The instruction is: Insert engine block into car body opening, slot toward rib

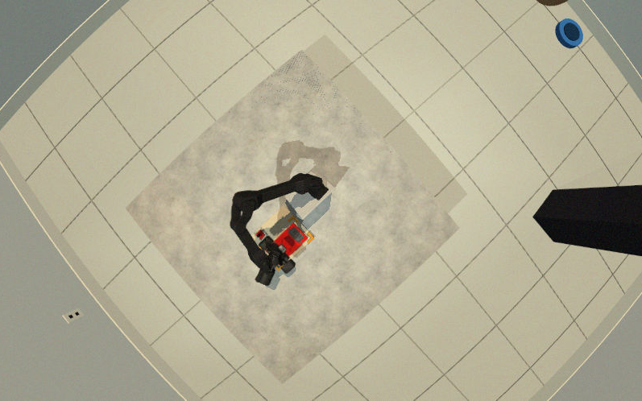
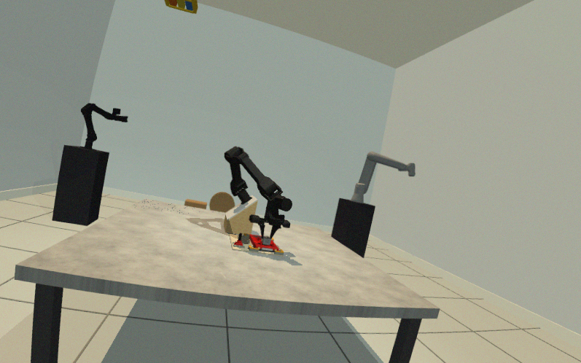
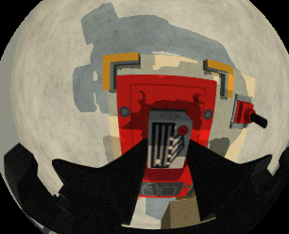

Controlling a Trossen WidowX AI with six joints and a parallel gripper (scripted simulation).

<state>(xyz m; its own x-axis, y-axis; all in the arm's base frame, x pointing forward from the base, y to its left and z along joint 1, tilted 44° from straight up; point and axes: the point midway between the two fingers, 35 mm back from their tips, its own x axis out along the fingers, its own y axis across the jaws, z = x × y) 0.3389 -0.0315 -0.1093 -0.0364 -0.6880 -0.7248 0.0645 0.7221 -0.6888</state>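
My pincer (image 3: 167,150) grips the grey engine block (image 3: 166,140) directly above the red car body (image 3: 166,96) on the surface (image 2: 157,256).

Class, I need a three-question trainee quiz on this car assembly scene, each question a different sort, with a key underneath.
1. True or false: the hand is open and holds nothing.
2. Which colour is the car body? A blue, B red, C green.
3. Fill in: the grey engine block is held over the car body's ____.

Key: 1 false, it is shut on the engine block; 2 B; 3 opening.
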